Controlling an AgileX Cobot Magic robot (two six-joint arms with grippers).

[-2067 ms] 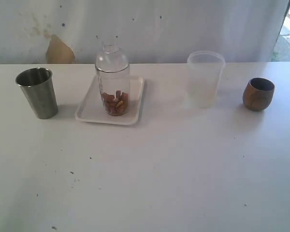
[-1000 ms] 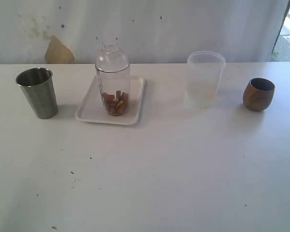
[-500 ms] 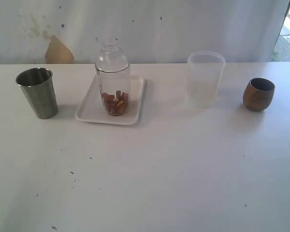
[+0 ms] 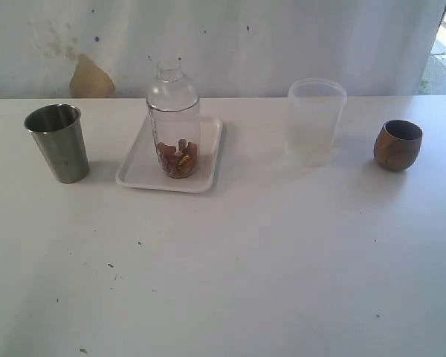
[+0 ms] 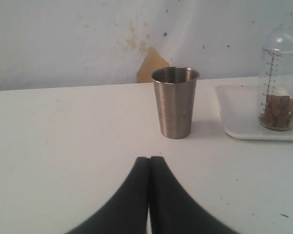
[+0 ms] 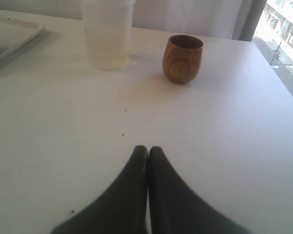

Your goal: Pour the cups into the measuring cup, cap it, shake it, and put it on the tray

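Standing capped by its dome lid (image 4: 172, 83) on the white tray (image 4: 136, 169), the measuring cup (image 4: 175, 130) holds brown pieces, so the task looks essentially finished. The steel tumbler (image 4: 58, 143) and wooden cup (image 4: 397, 145) stand apart on the counter (image 4: 282, 260). Left pincer (image 5: 149, 165) and right pincer (image 6: 147, 156) are clenched, empty.

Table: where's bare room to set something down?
The table in front of the row of items, on the arms' side, is all bare. There is also a gap between the tray and the frosted container. Tightest: the steel tumbler beside the tray, which carries the measuring cup.
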